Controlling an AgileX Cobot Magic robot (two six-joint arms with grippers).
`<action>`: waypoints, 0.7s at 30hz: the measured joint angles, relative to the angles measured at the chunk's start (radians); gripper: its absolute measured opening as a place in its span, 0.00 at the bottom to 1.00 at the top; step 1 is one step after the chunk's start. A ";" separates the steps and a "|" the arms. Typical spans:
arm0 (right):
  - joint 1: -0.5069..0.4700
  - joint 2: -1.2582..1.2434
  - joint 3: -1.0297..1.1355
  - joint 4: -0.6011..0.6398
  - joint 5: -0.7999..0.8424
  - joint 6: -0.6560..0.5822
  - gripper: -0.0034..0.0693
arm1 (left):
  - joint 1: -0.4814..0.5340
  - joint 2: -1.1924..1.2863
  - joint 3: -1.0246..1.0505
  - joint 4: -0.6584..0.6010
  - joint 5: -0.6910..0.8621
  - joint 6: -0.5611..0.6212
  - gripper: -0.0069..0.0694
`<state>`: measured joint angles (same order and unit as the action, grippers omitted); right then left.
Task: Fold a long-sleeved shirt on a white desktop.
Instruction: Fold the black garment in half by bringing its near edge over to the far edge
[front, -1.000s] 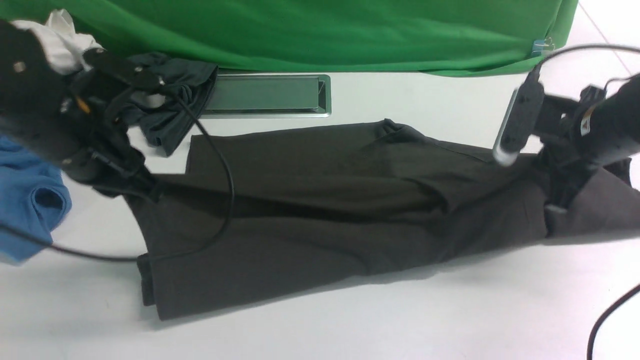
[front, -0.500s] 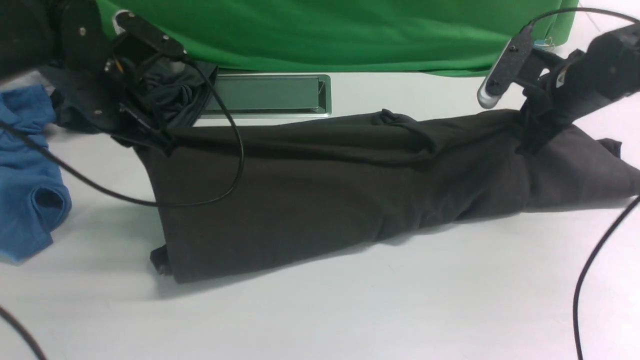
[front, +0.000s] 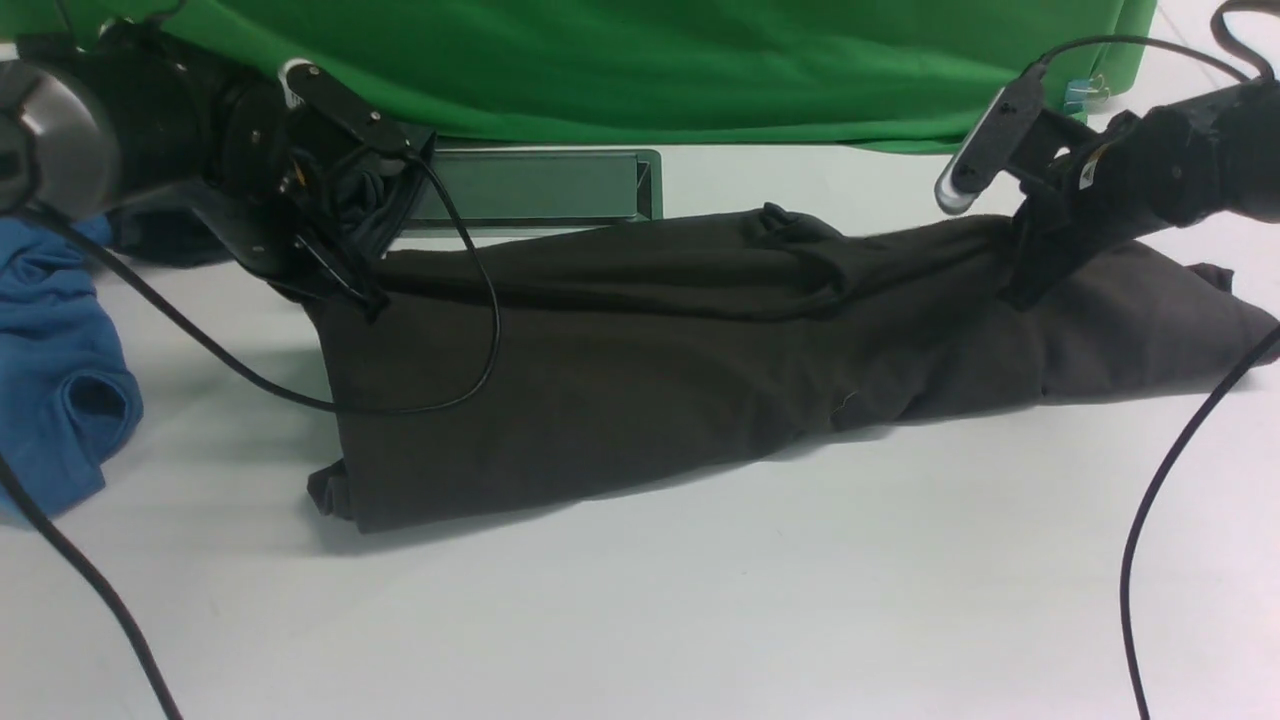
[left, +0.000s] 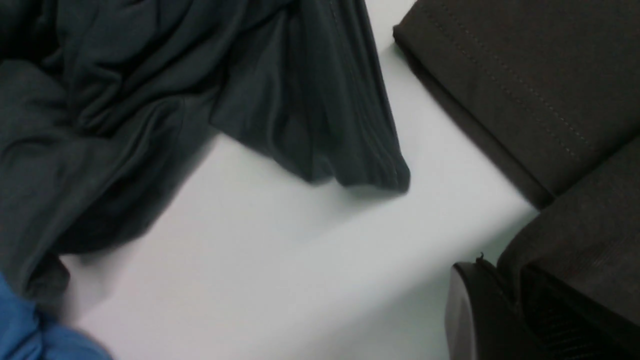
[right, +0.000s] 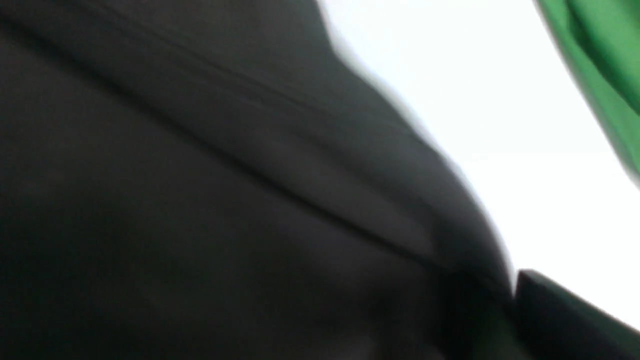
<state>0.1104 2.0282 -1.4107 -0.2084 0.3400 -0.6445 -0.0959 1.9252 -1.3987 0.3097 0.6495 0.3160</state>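
The long-sleeved shirt (front: 640, 380) lies as a long dark brownish-black band across the white desktop (front: 700, 620), doubled over lengthwise. My left gripper (front: 358, 298) is at its far left corner, shut on the cloth. In the left wrist view the shirt (left: 525, 90) runs in between the fingers (left: 475, 310). My right gripper (front: 1018, 292) points down into the shirt near its right end. The right wrist view is blurred. It shows the shirt (right: 200, 200) pressed against one finger (right: 565, 310), and the other finger is hidden.
A slate-grey garment (front: 375, 195) is bunched behind the left gripper, and a blue shirt (front: 50, 370) lies at the left edge. A metal hatch (front: 540, 190) sits in the table in front of the green backdrop (front: 650, 60). Black cables (front: 1160, 480) trail over the front corners.
Both grippers have moved away from me with the shirt's edge, laying it over toward the back. The shirt's near edge has slid farther back and the band is narrower.
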 joint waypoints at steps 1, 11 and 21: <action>-0.003 0.001 0.000 -0.002 -0.005 0.010 0.27 | 0.000 0.004 0.000 0.003 -0.010 0.000 0.15; 0.005 -0.077 -0.002 0.037 0.086 0.201 0.59 | 0.008 0.013 -0.001 0.014 -0.157 -0.007 0.35; 0.131 -0.129 -0.007 0.436 0.333 -0.408 0.51 | 0.029 -0.002 -0.001 -0.073 -0.176 -0.040 0.50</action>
<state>0.2414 1.8991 -1.4174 0.2271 0.6729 -1.0521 -0.0670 1.9235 -1.3998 0.2362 0.4738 0.2765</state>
